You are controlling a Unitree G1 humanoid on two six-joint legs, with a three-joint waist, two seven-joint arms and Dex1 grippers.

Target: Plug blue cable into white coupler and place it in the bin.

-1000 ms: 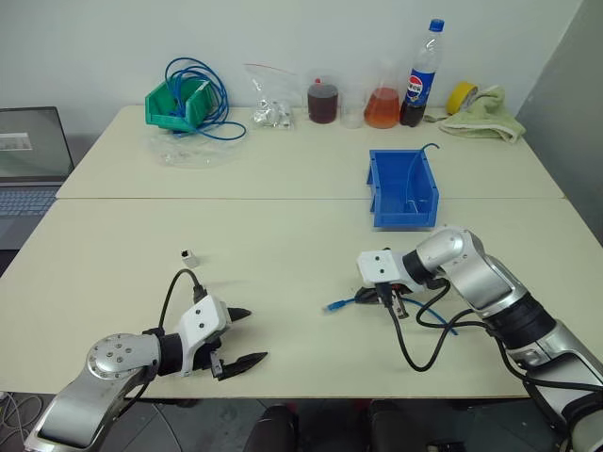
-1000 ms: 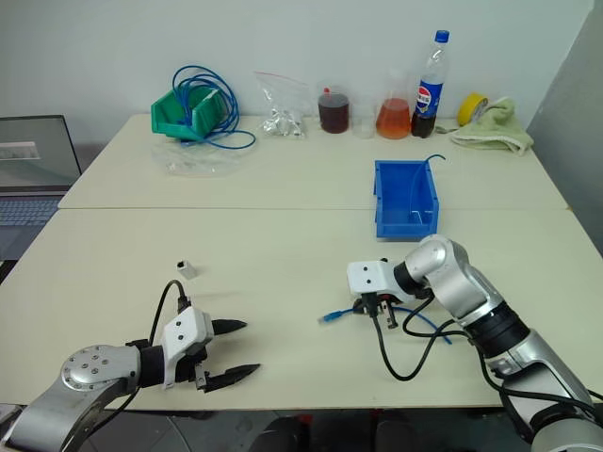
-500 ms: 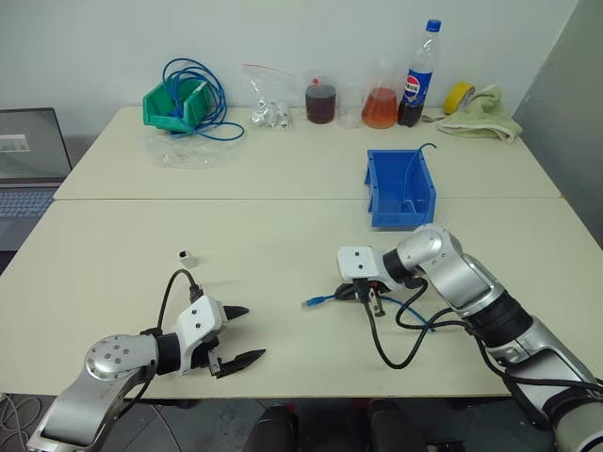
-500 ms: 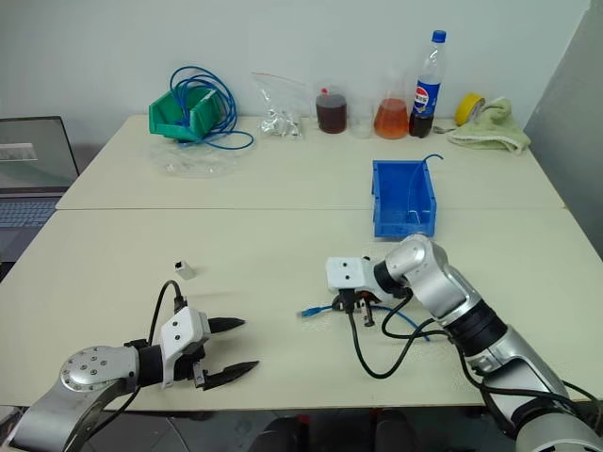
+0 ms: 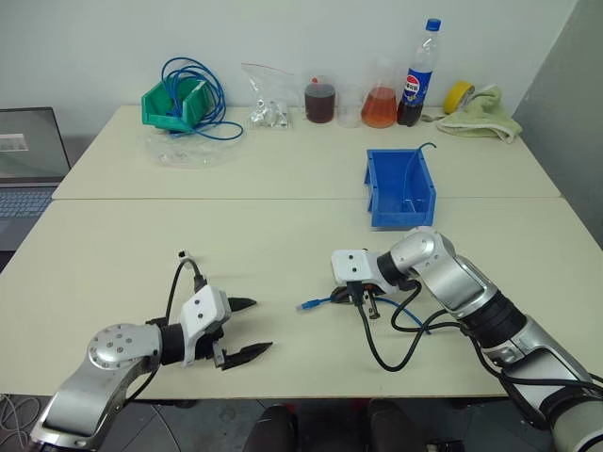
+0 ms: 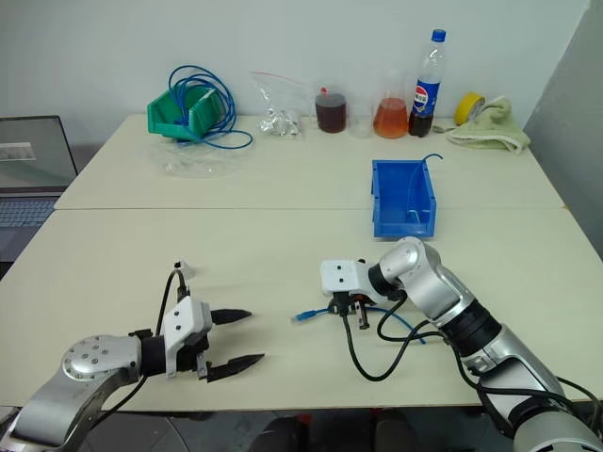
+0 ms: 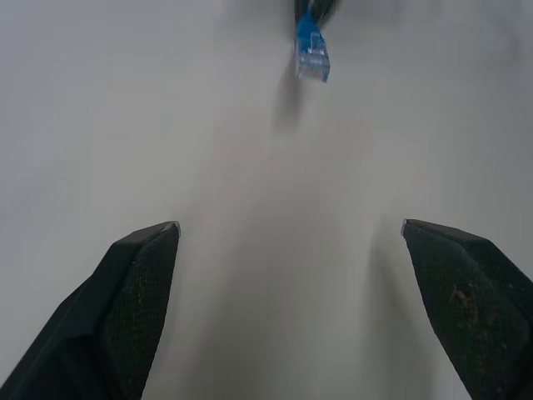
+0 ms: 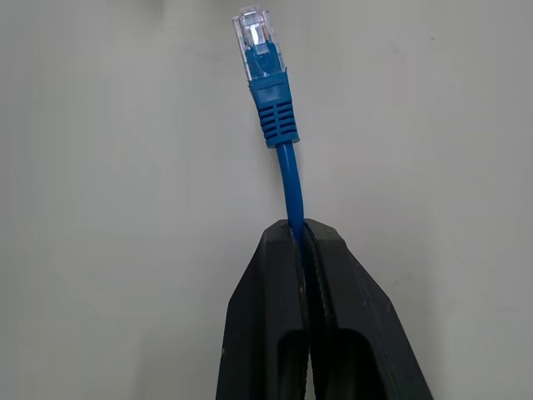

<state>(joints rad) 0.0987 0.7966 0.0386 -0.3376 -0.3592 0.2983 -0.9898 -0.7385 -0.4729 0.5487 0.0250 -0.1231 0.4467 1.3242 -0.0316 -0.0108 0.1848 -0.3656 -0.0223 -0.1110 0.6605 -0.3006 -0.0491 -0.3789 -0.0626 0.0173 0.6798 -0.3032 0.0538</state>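
Note:
My right gripper (image 5: 352, 296) is shut on the blue cable (image 8: 288, 177) a short way behind its clear plug (image 8: 259, 30). The plug (image 5: 306, 305) pokes out toward my left side, just above the table, and the strand (image 5: 417, 323) trails back under the right arm. My left gripper (image 5: 262, 326) is open and holds nothing, low over the front of the table; the plug (image 7: 312, 55) lies ahead of its fingers (image 7: 132, 287). The white coupler (image 5: 184, 254) sits on the table beyond the left arm. The blue bin (image 5: 402, 217) stands behind the right gripper.
A black wrist cable (image 5: 382, 350) loops on the table by the right arm. At the back stand a green bin with coiled blue cable (image 5: 176, 100), a bag of parts (image 5: 268, 109), bottles and a flask (image 5: 381, 105), tape and a towel (image 5: 480, 112). A laptop (image 5: 28, 155) sits at the left.
My right gripper has carried the plug end of the blue cable leftward, toward the left gripper. The left gripper has lifted slightly and stays open.

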